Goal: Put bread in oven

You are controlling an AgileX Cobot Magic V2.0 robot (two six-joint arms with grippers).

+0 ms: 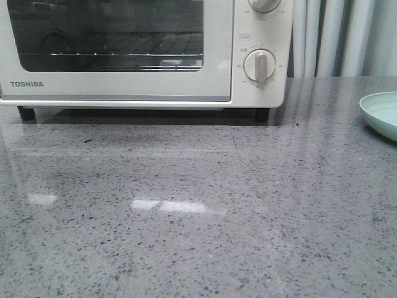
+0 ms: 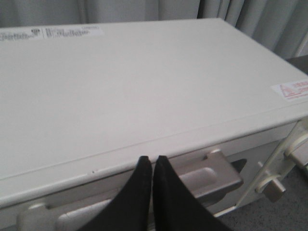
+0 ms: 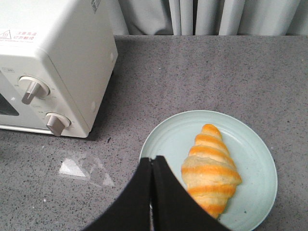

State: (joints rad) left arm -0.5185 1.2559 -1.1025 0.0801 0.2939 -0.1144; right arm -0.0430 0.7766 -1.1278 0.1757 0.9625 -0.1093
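The cream-white Toshiba oven [image 1: 124,56] stands at the back left of the table with its glass door closed and a wire rack behind the glass. In the left wrist view my left gripper [image 2: 151,159] is shut and empty, just above the oven's door handle [image 2: 211,175] at the front edge of the oven top [image 2: 134,86]. The bread [image 3: 210,168], golden-orange with cream stripes, lies on a pale green plate [image 3: 250,144]. My right gripper [image 3: 153,160] is shut and empty, above the plate's rim beside the bread. Neither gripper shows in the front view.
The plate's edge [image 1: 379,113] shows at the right of the front view. The oven's dials [image 1: 260,66] are on its right side, also in the right wrist view [image 3: 33,89]. Grey speckled tabletop [image 1: 198,211]; curtains behind.
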